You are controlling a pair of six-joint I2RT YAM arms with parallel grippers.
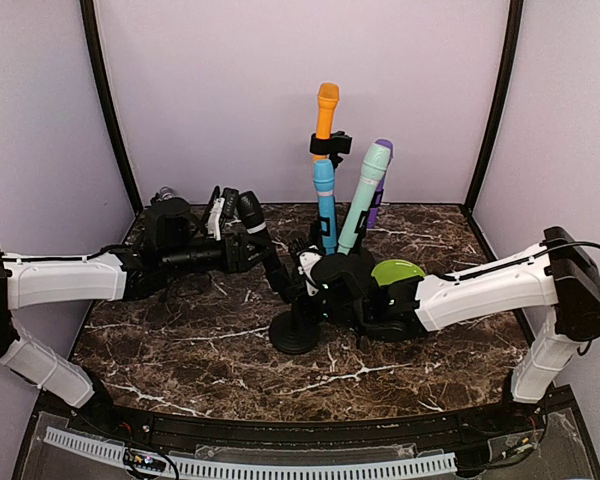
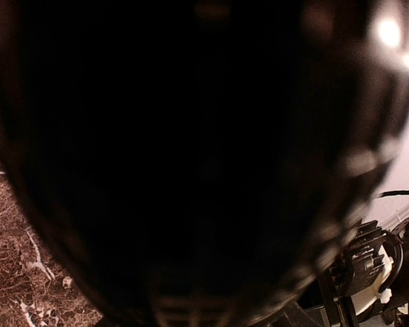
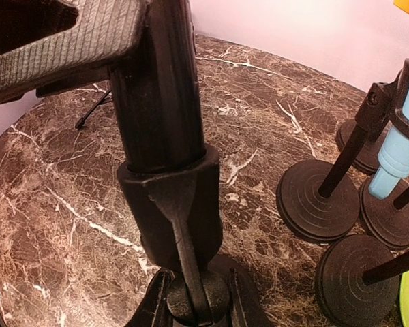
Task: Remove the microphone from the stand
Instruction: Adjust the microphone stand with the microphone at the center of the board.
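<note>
A black microphone (image 1: 252, 212) leans up to the left in the clip of a black stand with a round base (image 1: 294, 335). My left gripper (image 1: 250, 248) is part open by the microphone's body just below its head. The left wrist view is filled by the dark, blurred microphone head (image 2: 191, 150). In the right wrist view the microphone body (image 3: 157, 88) sits in the stand's clip (image 3: 170, 204), with a ridged left finger (image 3: 61, 48) close by it. My right gripper (image 1: 310, 285) is shut on the stand's pivot knob (image 3: 194, 300) under the clip.
Behind stand orange (image 1: 326, 105), blue (image 1: 326, 200), teal (image 1: 365, 190) and purple (image 1: 378, 205) microphones in their own stands. Their round bases (image 3: 313, 197) crowd the right. A green dish (image 1: 398, 270) lies by the right arm. Small items sit at the back left (image 1: 163, 195).
</note>
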